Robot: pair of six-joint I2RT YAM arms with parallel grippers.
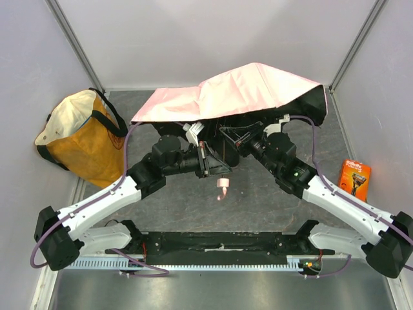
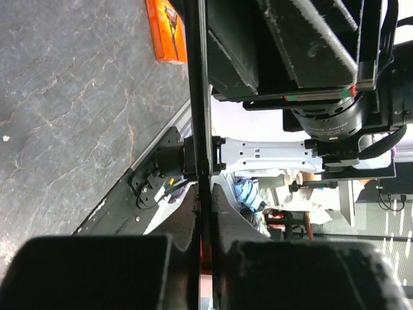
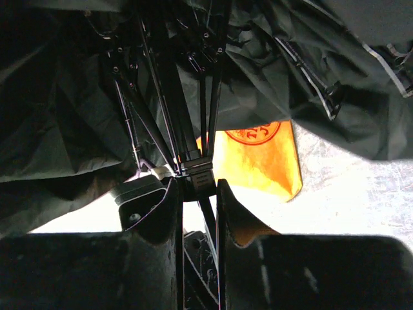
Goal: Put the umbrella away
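Two tools are meeting under the pale pink fabric folding umbrella (image 1: pixel 239 90), which is held up open at 12 o'clock above the grey marbled bench (image 1: pixel 193 206), black lining facing down. The left tool (image 2: pixel 205 194) is pinching its thin black shaft (image 2: pixel 197 97), and the right tool (image 3: pixel 197 190) is clasping the black runner (image 3: pixel 195 174) narrowly. An orange-and-cream tote bag (image 1: pixel 77 139) is sitting at 10 o'clock.

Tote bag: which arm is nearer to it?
Left. The left arm runs close beside the tote bag, on its inner side. The right arm sits well off on the opposite side, reaching in under the umbrella from the right.
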